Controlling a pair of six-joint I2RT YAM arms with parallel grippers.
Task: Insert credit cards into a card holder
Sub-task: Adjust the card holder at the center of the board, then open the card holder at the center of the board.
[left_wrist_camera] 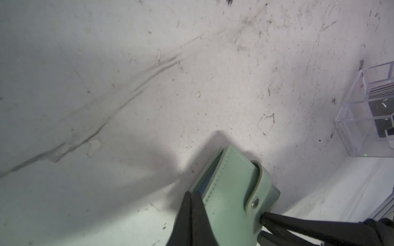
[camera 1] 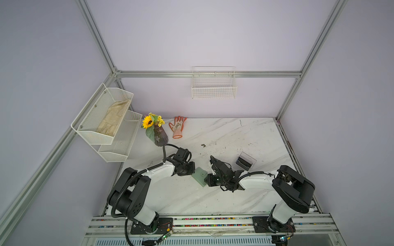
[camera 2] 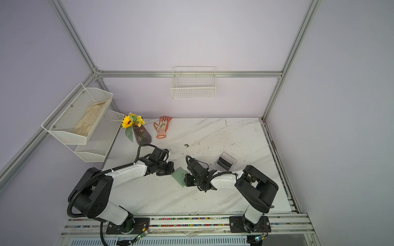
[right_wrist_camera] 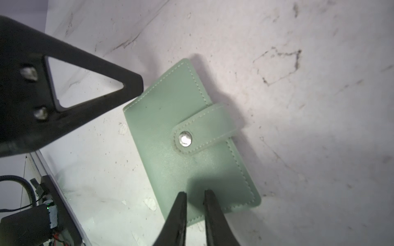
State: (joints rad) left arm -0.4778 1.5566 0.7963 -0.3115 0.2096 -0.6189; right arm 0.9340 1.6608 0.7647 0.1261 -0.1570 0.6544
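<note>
Middle of white marbled desk (right_wrist_camera: 298, 127): found sage-green leatherette card holder (right_wrist_camera: 162, 132) lying flat, snap fastened. Saw left gripper (left_wrist_camera: 193, 198) jaws pressed together at its edge, right gripper (right_wrist_camera: 195, 196) jaws spread slightly above it.

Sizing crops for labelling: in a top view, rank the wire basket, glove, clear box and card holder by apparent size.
1. wire basket
2. glove and clear box, about alike
3. card holder, partly hidden

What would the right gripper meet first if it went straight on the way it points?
Most likely the card holder: the right gripper, jaws slightly apart, aims at its green cover, short of the snap tab. Height above the cover is unclear.
</note>
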